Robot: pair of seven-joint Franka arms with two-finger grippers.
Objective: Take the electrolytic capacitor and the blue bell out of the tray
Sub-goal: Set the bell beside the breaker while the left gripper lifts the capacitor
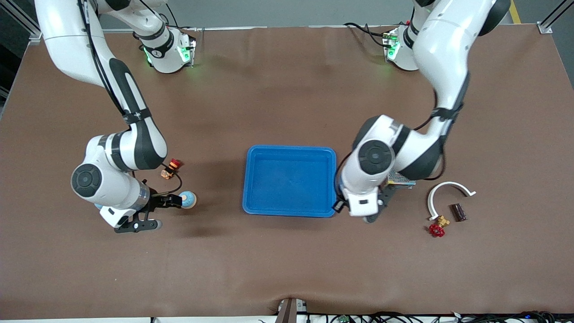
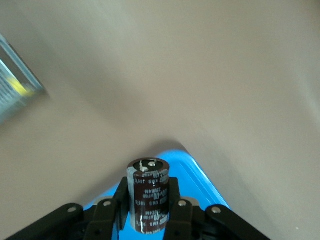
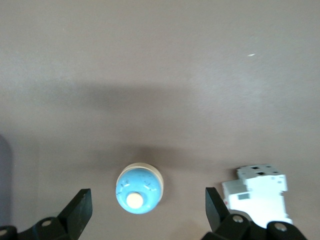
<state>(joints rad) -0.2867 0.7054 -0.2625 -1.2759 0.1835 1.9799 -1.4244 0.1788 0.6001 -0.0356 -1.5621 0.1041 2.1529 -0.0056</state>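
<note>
In the left wrist view a dark brown capacitor with a silver top stands upright between the fingers of my left gripper, which is shut on it. Below it shows a corner of the blue tray. From the front, my left gripper hangs just off the blue tray's corner at the left arm's end. The capacitor is hidden there. The blue bell with a white button sits on the table at the right arm's end. My right gripper is open over the bell, a finger on either side.
A red-button switch lies farther from the front camera than the bell. A white breaker sits beside the bell. At the left arm's end lie a white curved clip, a red-handled brass valve, a dark brown cylinder and a metal box.
</note>
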